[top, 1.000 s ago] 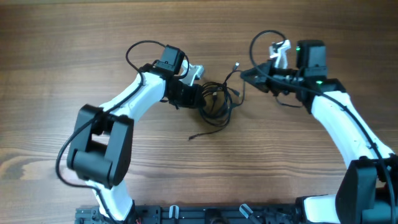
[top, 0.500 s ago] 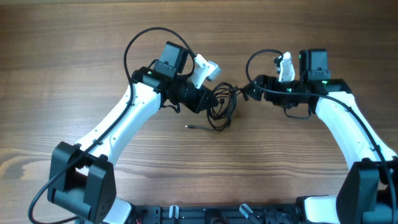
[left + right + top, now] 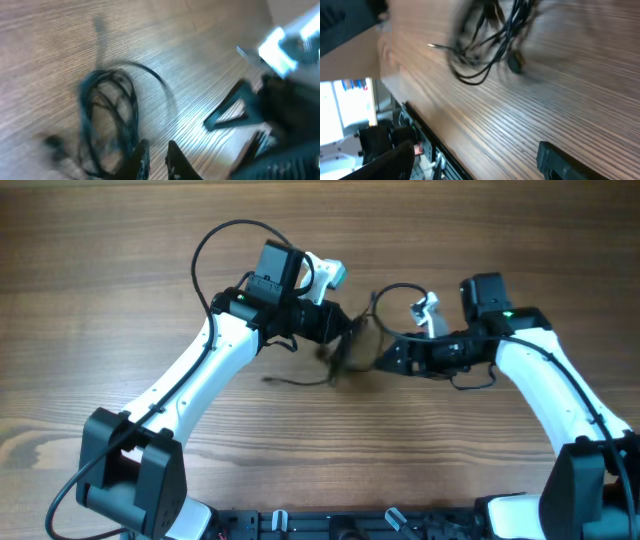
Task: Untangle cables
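The cables [image 3: 345,358] are falling as a motion-blurred dark bundle above the wooden table between the two arms, with one loose tail [image 3: 290,380] trailing left. My left gripper [image 3: 338,330] hovers just behind the bundle. In the left wrist view its jaws [image 3: 159,156] stand a narrow slit apart with bare wood between them, and the coil [image 3: 107,117] sits just left of the fingers. My right gripper [image 3: 385,360] is at the bundle's right side, open wide. In the right wrist view nothing lies between its jaws [image 3: 475,160], and the cables [image 3: 490,42] are ahead of them.
Thick black arm wires [image 3: 395,288] loop above the left wrist [image 3: 225,240] and the right wrist. A black rail [image 3: 330,525] runs along the table's near edge, also in the right wrist view [image 3: 420,137]. The right gripper's finger [image 3: 232,110] shows in the left wrist view.
The right gripper has opened and moved down to the bundle. The left jaws have parted a little. The bundle has shifted and blurs, and its tail now points further left.
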Controlling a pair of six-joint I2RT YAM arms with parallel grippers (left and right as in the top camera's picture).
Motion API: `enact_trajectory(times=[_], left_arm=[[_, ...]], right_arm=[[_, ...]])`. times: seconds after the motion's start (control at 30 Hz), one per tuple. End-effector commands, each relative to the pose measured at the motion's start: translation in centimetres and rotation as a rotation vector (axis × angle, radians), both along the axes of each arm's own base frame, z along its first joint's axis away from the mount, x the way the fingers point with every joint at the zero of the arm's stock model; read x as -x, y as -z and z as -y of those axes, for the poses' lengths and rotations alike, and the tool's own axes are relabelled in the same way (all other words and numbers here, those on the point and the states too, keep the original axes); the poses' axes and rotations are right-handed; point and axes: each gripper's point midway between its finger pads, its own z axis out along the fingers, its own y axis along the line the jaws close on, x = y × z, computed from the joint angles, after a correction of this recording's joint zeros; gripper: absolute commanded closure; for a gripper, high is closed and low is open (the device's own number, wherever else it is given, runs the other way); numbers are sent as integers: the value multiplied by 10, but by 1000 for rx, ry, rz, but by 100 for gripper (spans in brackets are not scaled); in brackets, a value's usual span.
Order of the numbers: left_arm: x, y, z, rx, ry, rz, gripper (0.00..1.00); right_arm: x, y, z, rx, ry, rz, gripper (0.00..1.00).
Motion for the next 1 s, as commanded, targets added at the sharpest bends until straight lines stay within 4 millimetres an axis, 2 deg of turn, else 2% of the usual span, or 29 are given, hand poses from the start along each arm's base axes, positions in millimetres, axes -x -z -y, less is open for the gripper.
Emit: enact_trajectory(times=[0.0, 0.1, 0.17, 0.23, 0.3, 0.33, 0.43, 0.57, 0.6, 0.63, 0.7, 0.77, 0.87, 0.97], left_arm=[[3, -16, 5, 99, -103, -134, 91], [3, -15, 4, 93, -101, -129, 91], [-2, -9, -1, 51, -134, -111, 85], [-8, -1, -9, -4, -175, -96, 84], [-10, 3, -14, -31, -195, -91, 84], [-10, 4, -14, -35, -196, -93, 84], [-10, 6, -13, -38, -195, -98, 83], [-5, 31, -4, -90, -178, -134, 83], [-4, 44, -3, -132, -186, -137, 78], [-3, 54, -2, -167, -187, -141, 68], [-1, 71, 0, -214, -186, -152, 64], [-1, 92, -5, -273, -239, -192, 60], [4, 118, -9, -319, -247, -253, 62], [9, 140, -12, -356, -243, -299, 65]], right_arm=[[0, -11, -28, -43, -108, 122, 22], [-16, 9, -21, 138, -35, 147, 26], [-28, 28, 5, 332, 141, 93, 26], [-37, 37, 25, 441, 269, 63, 32], [-43, 40, 35, 489, 327, 67, 41], [-48, 41, 36, 492, 343, 78, 51], [-56, 45, 40, 517, 361, 101, 60], [-65, 66, 37, 523, 357, 81, 85], [-65, 73, 35, 521, 356, 66, 84], [-66, 78, 32, 508, 347, 54, 82], [-65, 89, 21, 456, 318, 19, 75], [-63, 103, 21, 472, 311, -14, 71], [-54, 124, 14, 445, 294, -102, 71], [-42, 124, -2, 353, 251, -173, 75]])
